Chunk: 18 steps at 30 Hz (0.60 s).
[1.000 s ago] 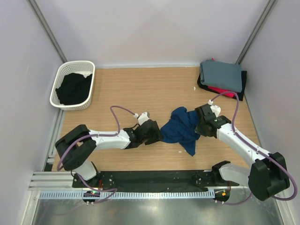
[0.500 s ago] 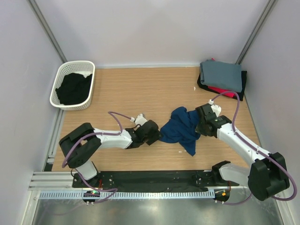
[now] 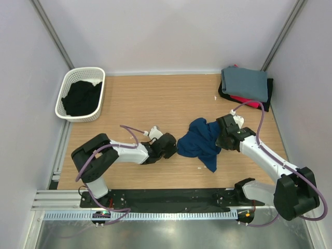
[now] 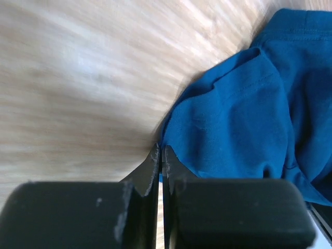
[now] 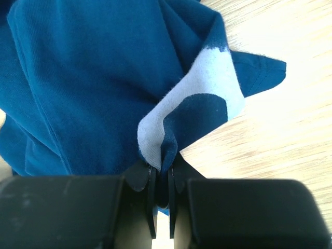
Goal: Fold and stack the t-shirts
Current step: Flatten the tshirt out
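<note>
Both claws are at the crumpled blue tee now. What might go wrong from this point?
1. The left claw is shut right at the edge of the navy blue t-shirt; it may have caught little or no cloth, so a pull could slip off.
2. The right claw pinches a bunched fold by the pale print, likely several layers, so spreading may leave the shirt twisted.

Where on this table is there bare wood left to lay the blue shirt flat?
Bare wood runs across the back middle of the table, between the white basket and the folded stack. The near middle is crowded: the navy t-shirt lies bunched between the left gripper and right gripper.
</note>
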{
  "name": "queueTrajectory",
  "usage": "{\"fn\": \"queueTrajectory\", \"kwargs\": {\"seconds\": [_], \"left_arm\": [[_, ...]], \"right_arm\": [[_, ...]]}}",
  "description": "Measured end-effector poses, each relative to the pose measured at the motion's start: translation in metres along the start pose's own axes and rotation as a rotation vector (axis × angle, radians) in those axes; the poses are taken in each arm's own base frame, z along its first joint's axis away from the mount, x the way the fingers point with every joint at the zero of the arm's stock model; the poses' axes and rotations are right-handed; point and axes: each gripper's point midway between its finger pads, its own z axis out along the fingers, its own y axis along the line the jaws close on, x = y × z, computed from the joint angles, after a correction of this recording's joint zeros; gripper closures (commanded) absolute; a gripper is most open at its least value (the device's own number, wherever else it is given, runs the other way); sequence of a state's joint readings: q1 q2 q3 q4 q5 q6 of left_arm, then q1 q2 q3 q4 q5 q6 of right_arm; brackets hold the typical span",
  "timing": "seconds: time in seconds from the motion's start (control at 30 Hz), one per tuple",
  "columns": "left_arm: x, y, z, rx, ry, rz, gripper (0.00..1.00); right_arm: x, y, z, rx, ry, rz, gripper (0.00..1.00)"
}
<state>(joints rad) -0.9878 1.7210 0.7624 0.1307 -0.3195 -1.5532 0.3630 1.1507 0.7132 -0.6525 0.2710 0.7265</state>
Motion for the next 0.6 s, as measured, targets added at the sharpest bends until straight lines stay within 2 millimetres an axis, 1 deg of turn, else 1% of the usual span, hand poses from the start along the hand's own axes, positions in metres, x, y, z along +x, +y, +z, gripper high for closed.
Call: {"fn": "queueTrajectory", "kwargs": {"seconds": [0.07,0.13,0.2,0.23,0.27,0.3,0.33,0.37,0.4,0.43,0.5,0.53,0.6], "left_arm": [[-0.008,0.001,0.001,0.000,-0.019,0.031,1.00],[-0.023,0.006,0.000,-0.007,-0.052,0.068,1.00],[-0.040,0.007,-0.009,-0.012,-0.082,0.131,1.00],[-0.050,0.003,-0.017,-0.004,-0.101,0.165,1.00],[-0.061,-0.004,-0.028,0.013,-0.125,0.197,1.00],[-0.070,-0.011,-0.041,0.029,-0.147,0.226,1.00],[-0.080,-0.021,-0.059,0.057,-0.175,0.253,1.00],[-0.092,-0.032,-0.078,0.087,-0.209,0.270,1.00],[-0.105,-0.042,-0.099,0.118,-0.248,0.278,1.00],[-0.116,-0.046,-0.117,0.136,-0.276,0.281,1.00],[-0.138,-0.044,-0.147,0.146,-0.342,0.268,1.00],[-0.152,-0.035,-0.163,0.132,-0.381,0.258,1.00],[-0.175,-0.014,-0.184,0.080,-0.445,0.240,1.00]], "right_arm": [[0.001,0.001,0.001,-0.003,0.008,-0.012,0.99],[0.001,0.003,0.001,-0.012,0.017,-0.026,0.99],[-0.002,0.012,-0.002,-0.044,0.027,-0.047,0.98],[-0.004,0.018,-0.005,-0.070,0.034,-0.057,0.94],[-0.008,0.026,-0.008,-0.100,0.039,-0.068,0.79],[-0.012,0.037,-0.013,-0.145,0.044,-0.080,0.68],[-0.018,0.051,-0.020,-0.196,0.046,-0.094,0.54],[-0.023,0.066,-0.028,-0.247,0.046,-0.117,0.30],[-0.028,0.079,-0.035,-0.290,0.040,-0.128,0.21],[-0.034,0.094,-0.045,-0.337,0.027,-0.161,0.10],[-0.046,0.113,-0.062,-0.396,-0.012,-0.194,0.07],[-0.051,0.120,-0.070,-0.415,-0.033,-0.206,0.06],[-0.065,0.125,-0.081,-0.415,-0.078,-0.207,0.05]]}}
